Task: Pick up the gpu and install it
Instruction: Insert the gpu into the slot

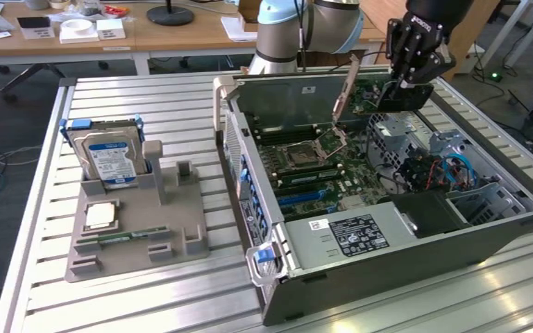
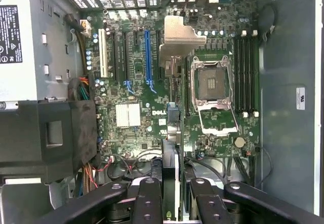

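- One arm (image 1: 294,28) at work; its gripper (image 1: 405,84) sits in the upper right of the exterior view, over the open computer case (image 1: 387,277).
- Claw narrow, clamped on the gpu (image 1: 366,94). The card stands on edge, with green board and dark parts showing. Its silver bracket (image 1: 346,87) is at the end toward the exterior view's left and is tilted.
- Gpu is held over the far end of the motherboard (image 1: 313,173), upper right of centre in the exterior view. Cannot tell whether its lower edge touches the board.
- Wrist view: black fingers (image 2: 149,198) on either side of the card, the gpu (image 2: 177,168) seen edge-on between them, the bracket (image 2: 178,37) at its far end.
- Along that line of sight the card runs between the blue slot (image 2: 148,57) and the CPU socket (image 2: 212,90).
- Power supply (image 1: 350,232), with a dark label, sits in the near end of the case, lower centre of the exterior view.
- Left half of the exterior view: a grey holder (image 1: 137,257) rests on the slatted table (image 1: 155,305), beside the case.
- Hard drive (image 1: 109,156) stands upright at the holder's far end. A processor chip (image 1: 100,216) and a memory stick (image 1: 119,237) lie flat in front of it.
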`<state>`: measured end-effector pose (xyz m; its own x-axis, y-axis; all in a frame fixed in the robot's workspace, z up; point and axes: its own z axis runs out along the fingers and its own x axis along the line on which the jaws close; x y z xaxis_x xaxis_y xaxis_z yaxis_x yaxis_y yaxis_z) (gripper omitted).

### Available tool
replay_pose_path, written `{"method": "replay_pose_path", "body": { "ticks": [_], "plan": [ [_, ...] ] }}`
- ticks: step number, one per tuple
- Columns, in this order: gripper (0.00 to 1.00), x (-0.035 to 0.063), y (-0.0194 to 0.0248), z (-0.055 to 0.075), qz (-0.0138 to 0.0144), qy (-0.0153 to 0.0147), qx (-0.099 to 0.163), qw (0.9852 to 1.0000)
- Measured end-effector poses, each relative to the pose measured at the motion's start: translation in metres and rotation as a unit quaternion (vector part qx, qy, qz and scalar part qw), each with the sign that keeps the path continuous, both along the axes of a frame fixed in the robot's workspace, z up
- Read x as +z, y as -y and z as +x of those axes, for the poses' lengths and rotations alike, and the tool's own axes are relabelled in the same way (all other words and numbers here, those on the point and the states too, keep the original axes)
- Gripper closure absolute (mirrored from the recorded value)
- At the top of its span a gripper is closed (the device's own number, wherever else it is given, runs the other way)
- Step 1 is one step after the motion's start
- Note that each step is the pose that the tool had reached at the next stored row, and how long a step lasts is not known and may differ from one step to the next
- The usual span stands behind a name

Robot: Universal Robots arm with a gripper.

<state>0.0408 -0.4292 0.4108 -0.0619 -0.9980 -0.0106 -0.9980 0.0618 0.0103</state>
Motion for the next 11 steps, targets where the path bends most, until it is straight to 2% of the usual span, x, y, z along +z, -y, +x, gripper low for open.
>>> {"method": "replay_pose_path", "body": {
  "ticks": [5,11],
  "plan": [
    [0.74,-0.0001,0.0,-0.0006,0.0,0.0002,0.001,1.0],
    [0.74,-0.0055,0.0,-0.0058,0.0002,0.0048,0.009,0.9999]
  ]
}}
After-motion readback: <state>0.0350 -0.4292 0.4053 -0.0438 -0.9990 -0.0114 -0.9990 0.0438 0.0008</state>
